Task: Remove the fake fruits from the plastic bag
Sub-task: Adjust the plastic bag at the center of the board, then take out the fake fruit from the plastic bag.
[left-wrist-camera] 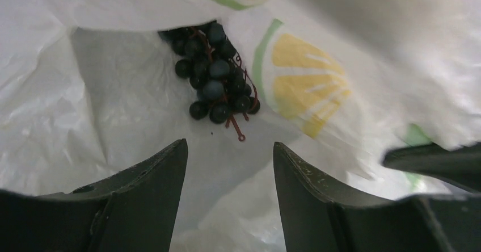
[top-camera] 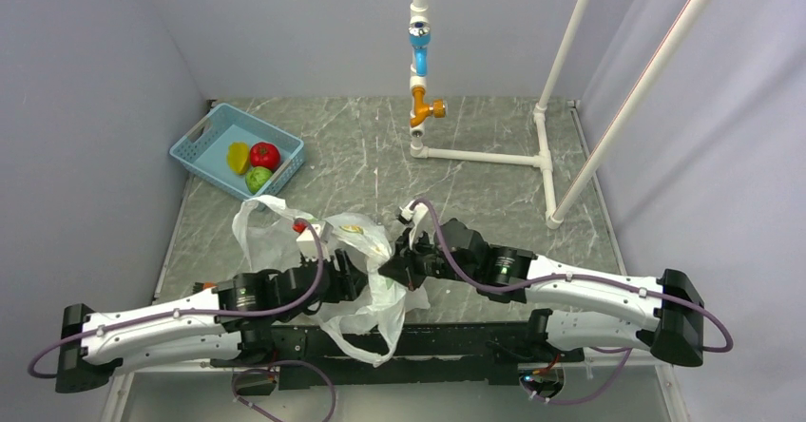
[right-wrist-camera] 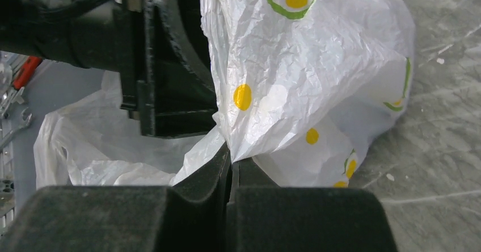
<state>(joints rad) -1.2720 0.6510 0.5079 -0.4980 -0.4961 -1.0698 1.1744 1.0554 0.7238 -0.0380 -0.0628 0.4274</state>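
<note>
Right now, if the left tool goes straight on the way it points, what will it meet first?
Probably the dark grape bunch, which lies inside the plastic bag straight ahead of the open left tool. Depth is unclear, so the bag film beneath might touch first.

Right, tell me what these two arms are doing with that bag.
The right arm has its jaws shut on a fold of the plastic bag, holding it. The left arm has its open jaws inside the bag, aimed at the dark grape bunch, which lies there ungripped. The red fruit, the yellow fruit and the green fruit sit in the blue basket.
</note>
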